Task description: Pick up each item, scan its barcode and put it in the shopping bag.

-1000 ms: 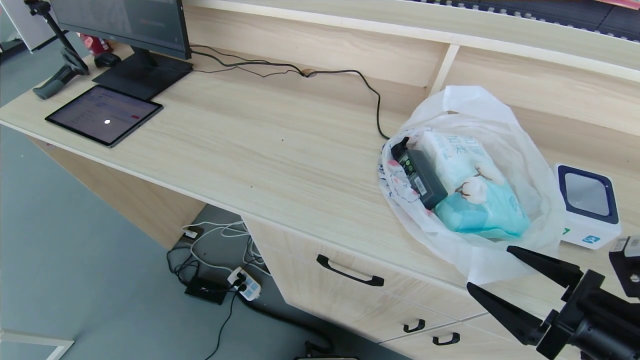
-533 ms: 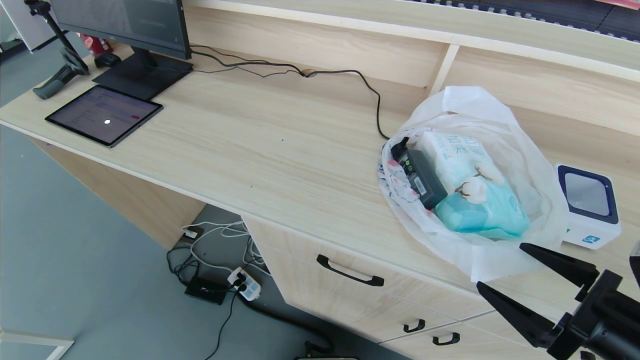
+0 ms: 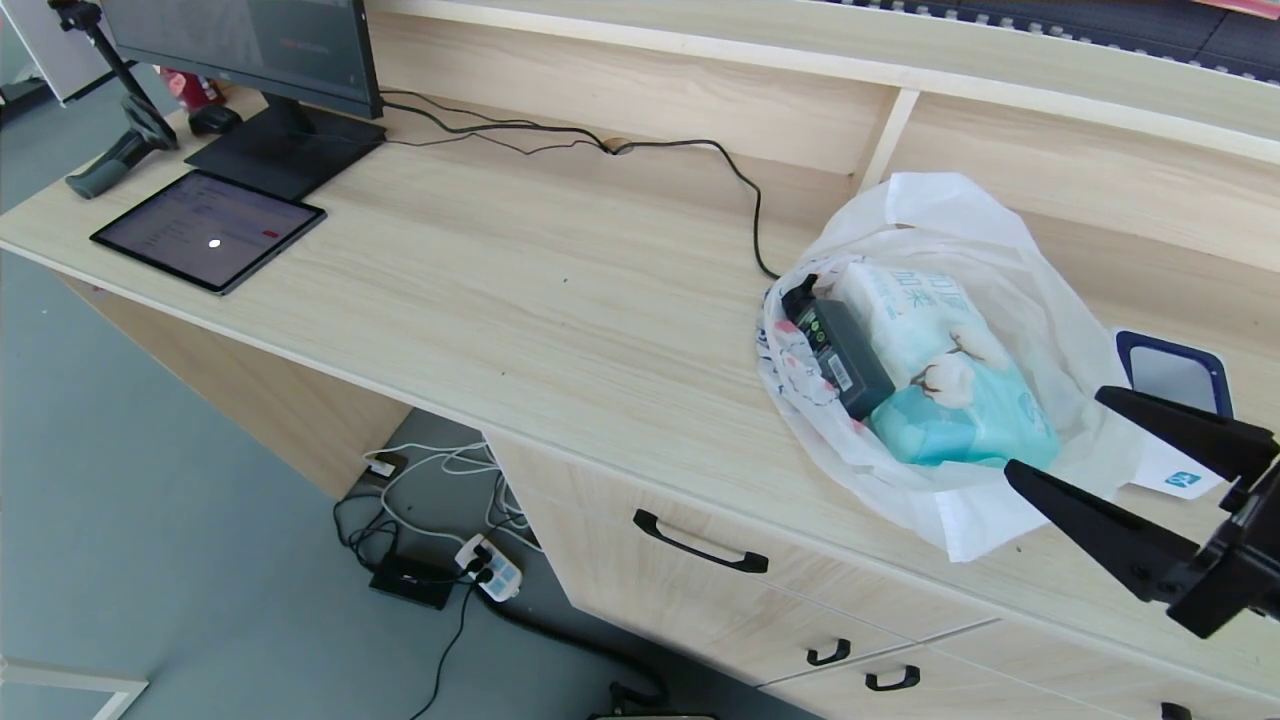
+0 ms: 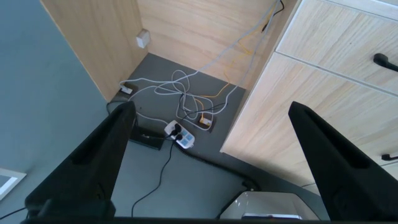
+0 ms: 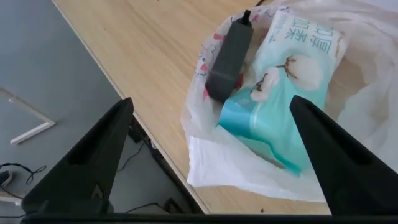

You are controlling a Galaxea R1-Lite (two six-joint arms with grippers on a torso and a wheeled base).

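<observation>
Light wood makes up the long counter (image 3: 560,300), which has a raised shelf at the back. At its far left end stand a dark monitor (image 3: 240,40) and, in front of it, a tablet (image 3: 208,228) lying flat with its screen lit. A black cable (image 3: 740,185) runs along the back of the counter toward the right side.

On the right part of the counter lies the white plastic shopping bag (image 3: 940,210), its mouth wide apart. Inside it are a pack of tissues (image 3: 950,370) in white and teal, and a dark bottle (image 3: 840,350) touching the pack on the left side; it seems to have a pump cap, but I cannot say this for sure. Just beside the bag, on its right, stands the white scanner box (image 3: 1170,370) with a dark blue window, partly hidden.

The right claw (image 3: 1050,428) hangs at the near edge of the bag. Its two black fingers are spread wide and nothing is between them.

The left claw (image 4: 210,104) is low beside the drawers (image 4: 336,68) of the counter, over the grey floor (image 4: 56,106), where a power strip (image 4: 181,134) lies among loose wires. Its fingers are also spread wide, and it holds nothing.
</observation>
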